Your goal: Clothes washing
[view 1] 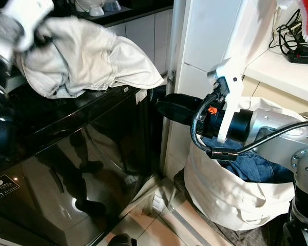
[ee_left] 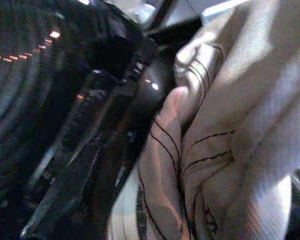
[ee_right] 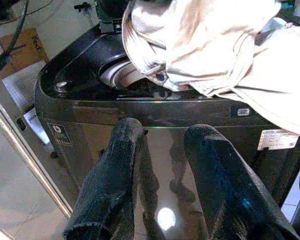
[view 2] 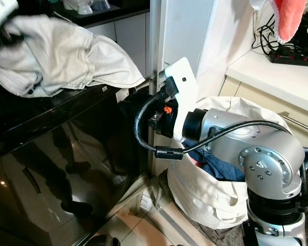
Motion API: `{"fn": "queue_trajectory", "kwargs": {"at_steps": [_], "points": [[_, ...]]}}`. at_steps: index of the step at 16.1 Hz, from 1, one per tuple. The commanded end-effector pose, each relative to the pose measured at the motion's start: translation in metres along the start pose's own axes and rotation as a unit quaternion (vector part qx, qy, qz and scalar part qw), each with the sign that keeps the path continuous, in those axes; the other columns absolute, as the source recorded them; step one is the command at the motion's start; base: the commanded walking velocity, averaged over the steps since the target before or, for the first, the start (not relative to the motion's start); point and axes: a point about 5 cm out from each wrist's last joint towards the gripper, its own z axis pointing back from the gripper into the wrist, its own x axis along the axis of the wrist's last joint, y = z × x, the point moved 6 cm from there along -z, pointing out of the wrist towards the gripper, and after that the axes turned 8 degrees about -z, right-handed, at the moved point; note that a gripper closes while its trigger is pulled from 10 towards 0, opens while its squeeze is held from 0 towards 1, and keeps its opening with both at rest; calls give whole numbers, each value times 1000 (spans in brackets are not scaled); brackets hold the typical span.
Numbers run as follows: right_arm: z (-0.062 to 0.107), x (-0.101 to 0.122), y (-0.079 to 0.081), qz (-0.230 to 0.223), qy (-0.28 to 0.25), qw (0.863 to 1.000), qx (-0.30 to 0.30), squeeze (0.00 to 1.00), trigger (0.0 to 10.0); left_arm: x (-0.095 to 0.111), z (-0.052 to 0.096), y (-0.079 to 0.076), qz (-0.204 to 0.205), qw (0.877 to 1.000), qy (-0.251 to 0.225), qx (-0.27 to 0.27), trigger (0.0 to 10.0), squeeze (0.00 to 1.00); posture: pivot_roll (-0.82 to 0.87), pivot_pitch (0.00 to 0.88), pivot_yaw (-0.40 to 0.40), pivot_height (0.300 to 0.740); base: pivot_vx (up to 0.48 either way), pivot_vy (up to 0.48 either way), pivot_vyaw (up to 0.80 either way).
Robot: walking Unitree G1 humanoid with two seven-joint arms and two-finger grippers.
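A crumpled beige garment [view 1: 87, 56] hangs over the top of the black top-loading washing machine [view 1: 66, 169], bunched up toward my left gripper [view 1: 33, 31] at the top left, which is shut on it. In the left wrist view the beige garment [ee_left: 225, 130] sits right up against the camera, beside the dark washer top [ee_left: 65, 100]. My right gripper [ee_right: 162, 132] is open and empty, its black fingers [view 1: 169, 110] pointing at the washer's side. The white drum rim [ee_right: 115, 77] shows under the cloth. A white laundry bag [view 1: 231, 200] holding blue jeans [view 1: 262, 166] stands below my right arm.
A white cabinet column [view 1: 200, 41] rises just behind the washer's right corner. A counter [view 1: 282, 72] at the right carries a power strip and cables [view 1: 297, 51]; a pink cloth [view 2: 290, 20] hangs above it. Tiled floor [view 1: 159, 225] lies between the washer and the bag.
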Motion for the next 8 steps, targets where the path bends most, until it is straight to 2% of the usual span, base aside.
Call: {"fn": "queue_trajectory", "kwargs": {"at_steps": [1,2,4,5,6,7,8], "points": [[-1,0,1,5,5,1000,3,0,10000,7,17,36,-18,998,7,53,10000,0,-35,0,33,740,0,0,0],[-1,0,0,6,6,1000,1,0,10000,-13,23,53,-37,993,52,97,10000,0,-35,0,35,740,0,0,0],[-1,-1,-1,3,7,1000,-2,0,10000,-3,14,34,8,998,-3,57,10000,0,-30,0,34,740,0,0,0],[-1,-4,-1,1,9,1000,-5,0,10000,17,3,-11,6,997,-55,-47,10000,0,-36,0,45,740,0,0,0],[-1,-5,-2,0,9,1000,-9,0,10000,22,-4,-54,-13,990,-65,-125,10000,0,-39,0,48,740,0,0,0],[-1,-5,-2,-1,8,1000,-11,0,10000,16,-8,-64,-16,990,-53,-132,10000,0,-38,0,52,740,0,0,0],[-1,-5,-3,-3,6,1000,-16,0,10000,3,-14,-83,-17,990,-33,-139,10000,0,-34,0,49,740,0,0,0]]}}
